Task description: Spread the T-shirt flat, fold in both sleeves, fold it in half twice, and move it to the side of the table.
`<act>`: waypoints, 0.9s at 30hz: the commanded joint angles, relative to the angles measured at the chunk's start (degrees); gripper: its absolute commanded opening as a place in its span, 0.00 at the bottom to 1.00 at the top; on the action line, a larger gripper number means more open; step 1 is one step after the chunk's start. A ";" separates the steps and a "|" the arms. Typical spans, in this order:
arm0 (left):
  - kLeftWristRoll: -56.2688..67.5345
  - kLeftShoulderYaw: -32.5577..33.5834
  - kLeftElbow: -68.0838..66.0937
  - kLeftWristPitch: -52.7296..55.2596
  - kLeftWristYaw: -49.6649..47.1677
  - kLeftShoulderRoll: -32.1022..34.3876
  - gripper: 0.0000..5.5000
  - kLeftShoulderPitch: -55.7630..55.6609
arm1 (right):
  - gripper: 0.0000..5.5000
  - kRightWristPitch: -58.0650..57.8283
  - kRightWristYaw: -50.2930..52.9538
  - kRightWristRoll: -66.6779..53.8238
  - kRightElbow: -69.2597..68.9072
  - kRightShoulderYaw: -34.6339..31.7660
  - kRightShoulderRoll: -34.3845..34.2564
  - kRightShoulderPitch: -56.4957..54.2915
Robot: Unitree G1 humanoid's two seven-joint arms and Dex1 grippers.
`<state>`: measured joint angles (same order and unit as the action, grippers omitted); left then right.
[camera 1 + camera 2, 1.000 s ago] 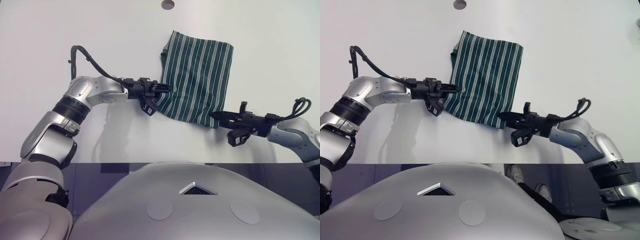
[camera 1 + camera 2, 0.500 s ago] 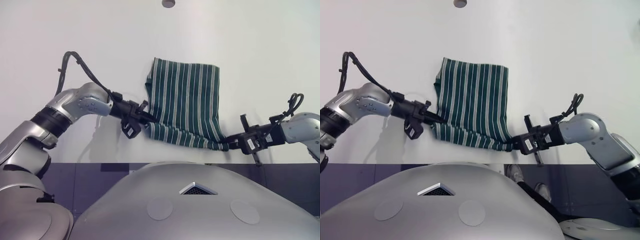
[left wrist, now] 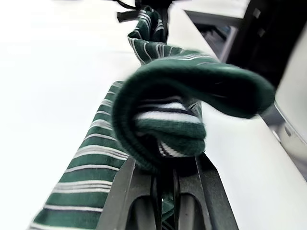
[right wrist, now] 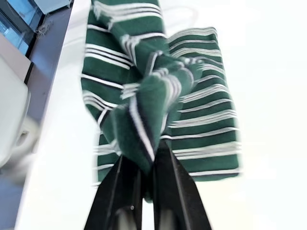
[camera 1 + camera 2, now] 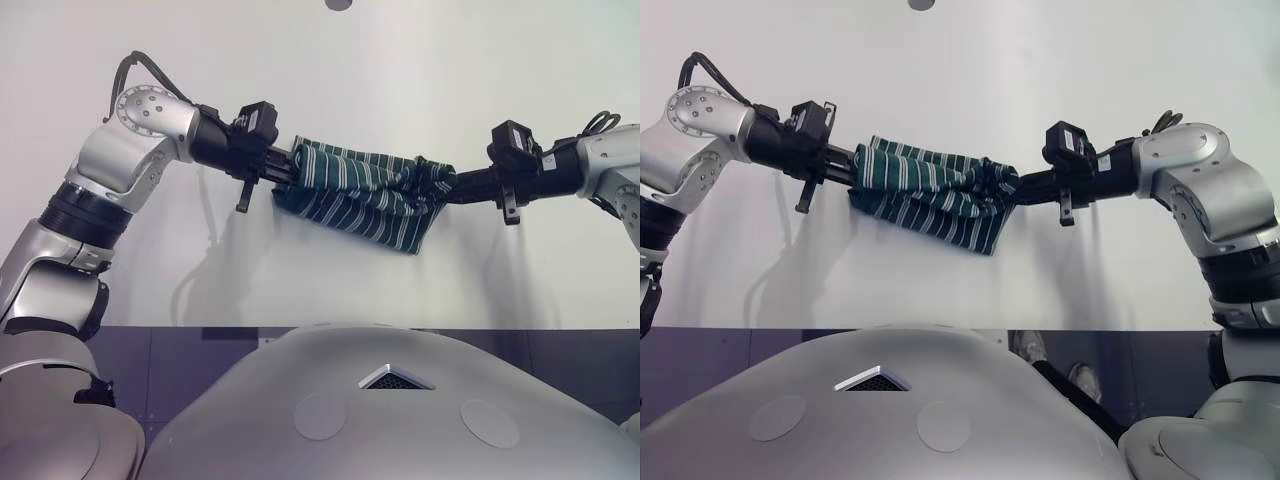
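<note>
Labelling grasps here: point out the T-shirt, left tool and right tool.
T-shirt (image 5: 362, 195), left eye view, striped middle.
left tool (image 5: 288, 171), left eye view, between fingertips.
right tool (image 5: 453, 186), left eye view, between fingertips.

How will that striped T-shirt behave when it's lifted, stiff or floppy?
Probably floppy: the T-shirt sags and bunches between the left gripper and the right gripper. Likely light, since two pinches at its ends carry it. Released, it would probably crumple rather than lie flat.

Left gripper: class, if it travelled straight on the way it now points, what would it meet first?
The green white-striped cloth T-shirt that the left gripper itself clamps, bunched directly ahead of it. Beyond that, probably the right gripper, which faces it, though depth is uncertain.
</note>
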<state>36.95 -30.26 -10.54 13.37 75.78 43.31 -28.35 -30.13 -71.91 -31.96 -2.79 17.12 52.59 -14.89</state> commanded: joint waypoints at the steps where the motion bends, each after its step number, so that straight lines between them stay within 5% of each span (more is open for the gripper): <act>1: -7.18 1.55 -6.23 0.55 -1.30 -3.78 0.01 -0.68 | 0.01 1.98 2.07 5.28 8.17 0.78 -5.38 -2.67; 4: -14.09 2.43 -11.24 -0.53 -6.89 -7.49 0.01 -0.08 | 0.01 6.46 6.91 11.26 14.49 1.26 -9.92 -2.59; 12: -15.91 12.09 -12.04 6.16 -16.06 -12.00 0.29 2.73 | 0.31 0.99 30.08 13.02 14.58 -8.47 -22.74 2.10; 18: -18.93 25.07 -5.26 13.11 -42.37 -17.42 0.47 7.68 | 0.42 -2.09 60.79 13.29 9.08 -23.70 -36.73 7.32; 21: -18.25 31.74 2.19 6.20 -52.65 -23.61 0.47 7.33 | 0.42 7.92 74.17 15.27 6.98 -31.00 -43.86 9.10; 23: -19.76 30.33 6.71 0.28 -53.76 -27.30 0.47 6.44 | 0.42 13.62 77.82 17.69 6.37 -31.57 -46.32 9.84; 27: -28.48 10.39 8.28 -12.35 -37.31 -28.87 0.62 5.21 | 0.42 25.45 78.26 25.99 5.62 -26.70 -46.18 8.98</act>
<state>12.55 -11.99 -1.40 5.35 31.31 14.36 -21.65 -7.84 6.05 -8.36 3.35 -10.88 6.26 -4.48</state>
